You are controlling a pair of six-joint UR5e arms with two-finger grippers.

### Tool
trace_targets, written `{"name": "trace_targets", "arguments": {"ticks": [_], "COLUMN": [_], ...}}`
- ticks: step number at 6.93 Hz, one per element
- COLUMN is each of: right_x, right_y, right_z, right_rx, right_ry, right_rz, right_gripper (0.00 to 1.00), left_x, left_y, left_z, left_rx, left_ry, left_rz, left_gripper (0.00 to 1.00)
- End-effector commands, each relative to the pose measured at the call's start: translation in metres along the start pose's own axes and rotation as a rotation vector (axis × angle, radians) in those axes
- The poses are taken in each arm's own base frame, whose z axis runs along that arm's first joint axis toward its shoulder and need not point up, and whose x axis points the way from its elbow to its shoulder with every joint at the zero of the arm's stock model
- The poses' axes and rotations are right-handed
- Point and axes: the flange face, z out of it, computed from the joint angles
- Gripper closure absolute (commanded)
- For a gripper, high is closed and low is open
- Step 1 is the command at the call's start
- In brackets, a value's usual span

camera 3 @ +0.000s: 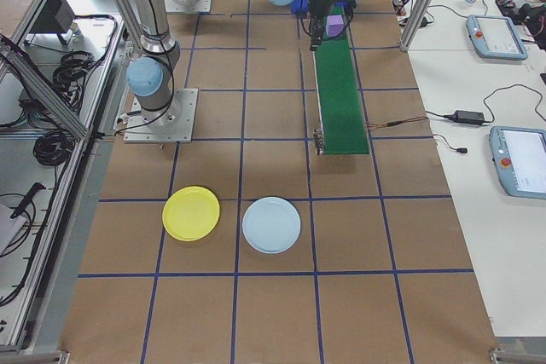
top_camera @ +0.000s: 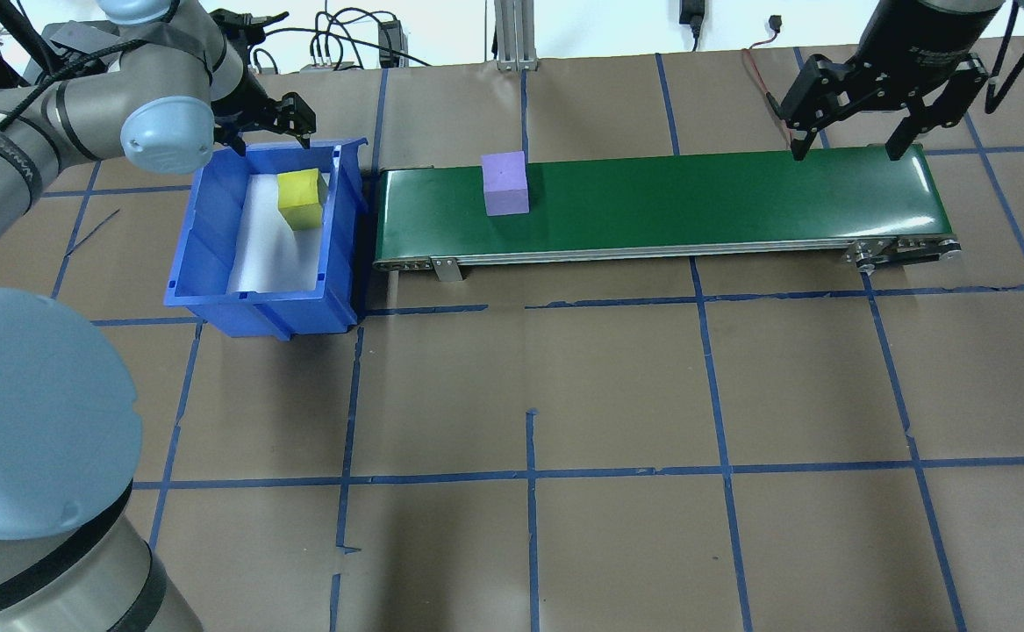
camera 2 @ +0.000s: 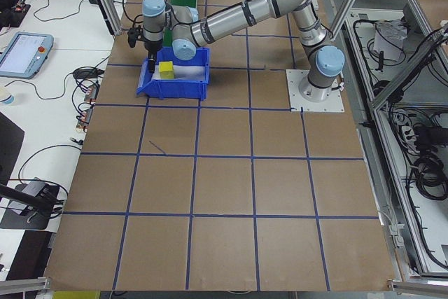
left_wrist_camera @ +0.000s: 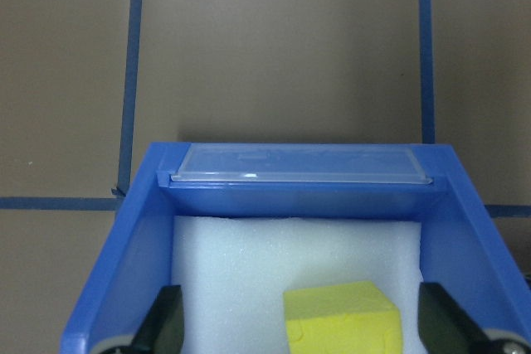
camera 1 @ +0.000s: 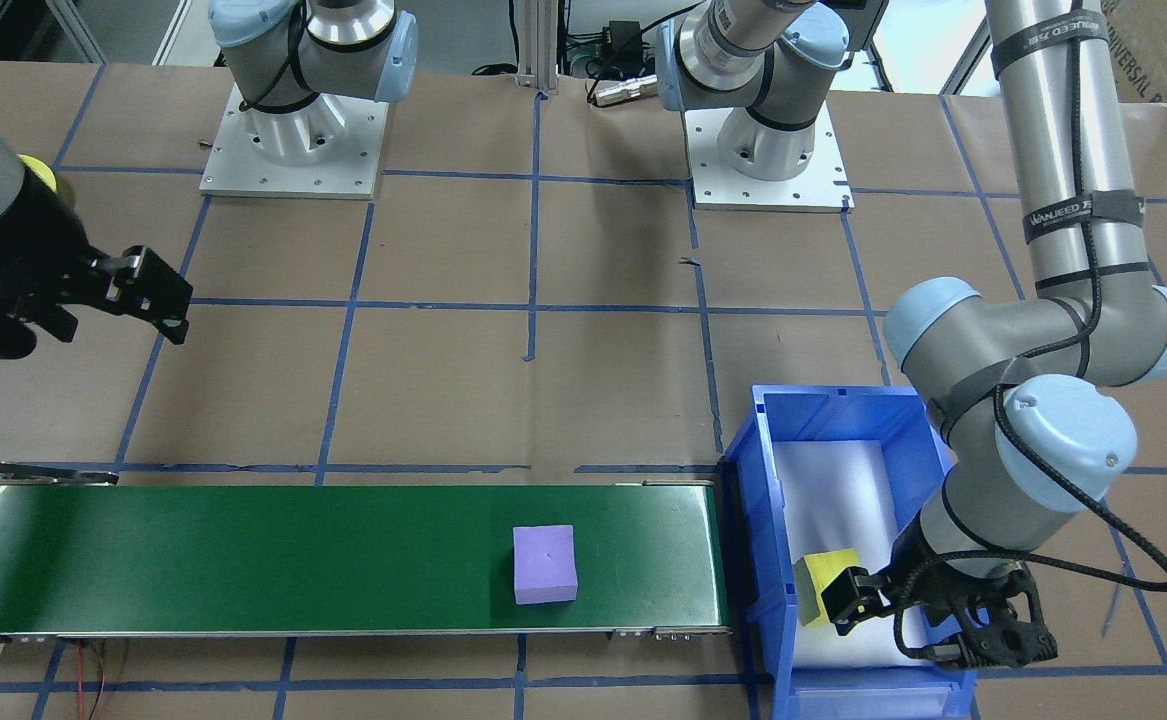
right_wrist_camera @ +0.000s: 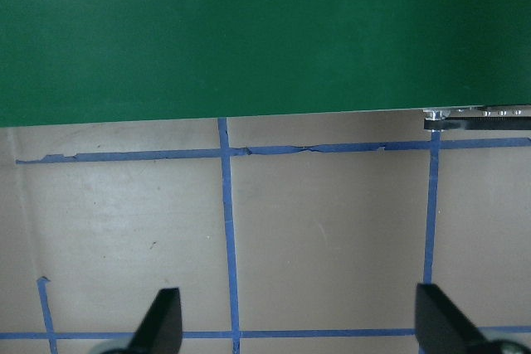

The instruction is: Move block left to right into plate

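1. The purple block [top_camera: 504, 183] sits flat on the green conveyor belt [top_camera: 705, 197], in the part of the belt nearer to the blue bin [top_camera: 213, 263], and nothing touches it.
2. The blue bin stands just beside one end of the conveyor belt. Inside the bin, on white foam [left_wrist_camera: 249, 271], lies a yellow block [left_wrist_camera: 342, 321], tilted against the wall on the belt side.
3. The left gripper [top_camera: 268, 118] hangs over the bin. Its fingers [left_wrist_camera: 162, 325] are spread wide, with the yellow block below them but not touched, so it holds nothing.
4. The right gripper [top_camera: 847, 145] hovers over the end of the conveyor belt that is far from the bin. Its jaws are also spread and it holds nothing.
5. A yellow plate [camera 3: 191, 213] and a light blue plate [camera 3: 271, 224] lie side by side on the brown table [top_camera: 564, 395], well beyond that far end of the belt.
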Motion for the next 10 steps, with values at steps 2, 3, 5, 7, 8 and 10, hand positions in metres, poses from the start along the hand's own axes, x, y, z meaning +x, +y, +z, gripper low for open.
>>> {"name": "trace_targets", "arguments": {"ticks": [2,3,5,7,8,10], "right_x": [0.091,0.119,0.170,0.182,0.184,0.186], "right_y": [-0.045,-0.048,-0.042,-0.054,-0.063,-0.073], "right_z": [0.037,0.045,0.063,0.089,0.104,0.115], "right_rx": [0.087,0.095,0.094,0.114,0.124,0.180], "right_ry": [-0.100,-0.121,-0.128,-0.176,-0.212,-0.215], "right_rz": [0.002,-0.025,0.014,0.025,-0.007,-0.089], "right_gripper": [0.00,0.00,0.00,0.00,0.00,0.00], "left_x": [0.004,0.004,0.004,0.004,0.004,0.004], "left_y": [0.011,0.012,0.014,0.019,0.020,0.020], "left_z": [0.020,0.022,0.029,0.035,0.034,0.035], "left_rx": [-0.041,-0.045,-0.057,-0.071,-0.071,-0.074], "left_ry": [0.037,0.038,0.039,0.041,0.040,0.040], "left_rz": [-0.078,-0.078,-0.079,-0.075,-0.071,-0.069], "left_gripper": [0.00,0.00,0.01,0.30,0.49,0.80]}}
